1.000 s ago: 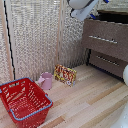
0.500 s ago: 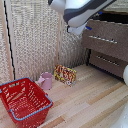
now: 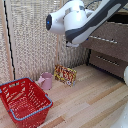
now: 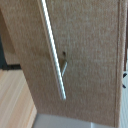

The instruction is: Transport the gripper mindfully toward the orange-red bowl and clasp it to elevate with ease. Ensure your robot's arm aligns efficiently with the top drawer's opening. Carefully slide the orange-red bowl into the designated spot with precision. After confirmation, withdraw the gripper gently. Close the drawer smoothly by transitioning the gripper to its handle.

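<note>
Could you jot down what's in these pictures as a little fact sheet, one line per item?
Arm: bulky white and grey robot arm, high in the exterior view
Drawers: grey-brown drawer fronts at the exterior view's right
Handle: slim silver bar handle, close up in the wrist view
Basket: red plastic basket on the wooden floor
Mug: pink mug beside the basket
Gripper: partly visible in the exterior view
Orange-red bowl: not visible

Mug (image 3: 46, 80) between basket (image 3: 25, 100) and packet (image 3: 65, 75)
</note>
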Motion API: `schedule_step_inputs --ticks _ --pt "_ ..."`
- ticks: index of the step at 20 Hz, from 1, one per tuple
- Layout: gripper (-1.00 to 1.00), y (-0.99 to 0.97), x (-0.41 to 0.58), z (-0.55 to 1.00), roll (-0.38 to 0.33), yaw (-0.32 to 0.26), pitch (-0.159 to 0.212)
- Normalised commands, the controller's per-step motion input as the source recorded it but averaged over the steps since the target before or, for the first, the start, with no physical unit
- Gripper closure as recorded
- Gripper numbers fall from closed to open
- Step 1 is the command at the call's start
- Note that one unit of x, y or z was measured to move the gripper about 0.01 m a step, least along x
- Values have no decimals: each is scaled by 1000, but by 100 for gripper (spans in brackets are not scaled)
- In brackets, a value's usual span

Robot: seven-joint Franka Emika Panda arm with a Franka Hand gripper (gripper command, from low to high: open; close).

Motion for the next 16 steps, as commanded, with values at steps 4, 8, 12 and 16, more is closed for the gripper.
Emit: schedule_step_inputs --ticks 4,8,12,16 --pt "-100 -426 -41 0 -101 215 -2" --pt "-100 -406 -46 -124 -44 194 51" --pt "-100 -472 -54 -118 -10 149 78" --pt "-100 -474 0 -148 0 102 134"
